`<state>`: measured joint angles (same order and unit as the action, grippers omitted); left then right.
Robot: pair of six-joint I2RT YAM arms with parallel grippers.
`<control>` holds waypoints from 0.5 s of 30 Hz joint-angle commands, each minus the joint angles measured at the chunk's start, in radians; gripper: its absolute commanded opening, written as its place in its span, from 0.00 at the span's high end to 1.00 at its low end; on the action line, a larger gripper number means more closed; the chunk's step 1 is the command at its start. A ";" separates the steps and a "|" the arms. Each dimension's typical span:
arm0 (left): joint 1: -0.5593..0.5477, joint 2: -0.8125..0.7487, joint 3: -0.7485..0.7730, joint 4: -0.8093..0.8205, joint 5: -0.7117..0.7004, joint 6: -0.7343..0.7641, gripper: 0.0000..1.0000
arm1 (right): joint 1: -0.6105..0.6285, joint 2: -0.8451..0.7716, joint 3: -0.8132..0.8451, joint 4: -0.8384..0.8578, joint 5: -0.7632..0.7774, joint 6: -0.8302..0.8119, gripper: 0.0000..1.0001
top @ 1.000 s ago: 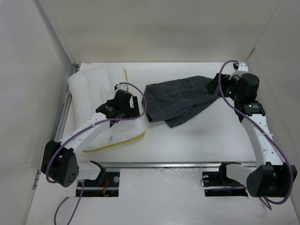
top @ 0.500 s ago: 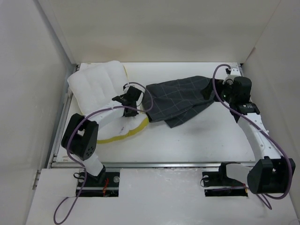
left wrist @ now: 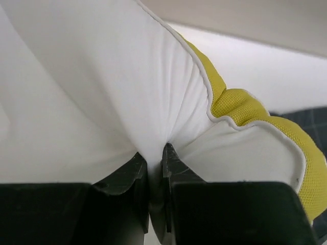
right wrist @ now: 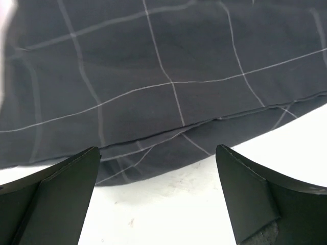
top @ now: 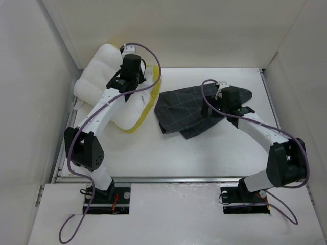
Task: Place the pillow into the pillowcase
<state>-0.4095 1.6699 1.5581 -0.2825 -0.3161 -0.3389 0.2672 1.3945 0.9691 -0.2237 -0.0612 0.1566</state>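
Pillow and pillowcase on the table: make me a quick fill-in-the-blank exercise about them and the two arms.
1. The left arm's jaws are ____ on the pillow.
2. The right arm's jaws stand ____ over the pillowcase.
3. The pillow's edge band is ____.
Missing words: shut, open, yellow.

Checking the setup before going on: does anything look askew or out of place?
The pillow is bunched up at the back left, a fold pinched in the left gripper. The pillowcase lies crumpled, not spread flat.

pillow (top: 97, 76) at left, pillowcase (top: 181, 109) at right
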 commanded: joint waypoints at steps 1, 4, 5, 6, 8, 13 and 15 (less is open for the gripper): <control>0.047 0.011 0.100 0.062 -0.064 0.048 0.98 | 0.029 0.069 0.074 0.041 0.041 -0.009 0.00; 0.104 0.077 0.134 0.022 -0.017 0.020 0.65 | 0.085 0.126 0.083 0.032 0.088 0.001 0.00; 0.104 0.091 0.134 0.010 -0.003 0.011 0.57 | 0.102 0.126 0.083 0.012 0.112 0.012 0.00; 0.116 0.102 0.134 0.009 0.009 0.011 0.44 | 0.118 0.138 0.092 0.003 0.133 0.012 0.00; 0.117 0.114 0.111 0.009 0.022 0.011 0.15 | 0.144 0.138 0.092 -0.015 0.194 0.037 0.00; 0.089 -0.022 -0.013 0.075 0.115 0.099 0.00 | 0.127 0.107 0.114 -0.118 0.285 0.153 0.00; 0.026 -0.076 -0.114 0.101 0.156 0.132 0.00 | 0.074 0.084 0.125 -0.144 0.294 0.179 0.00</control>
<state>-0.3103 1.7435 1.5074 -0.2459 -0.2428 -0.2810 0.4042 1.5379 1.0393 -0.3157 0.1486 0.2558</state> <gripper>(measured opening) 0.996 0.998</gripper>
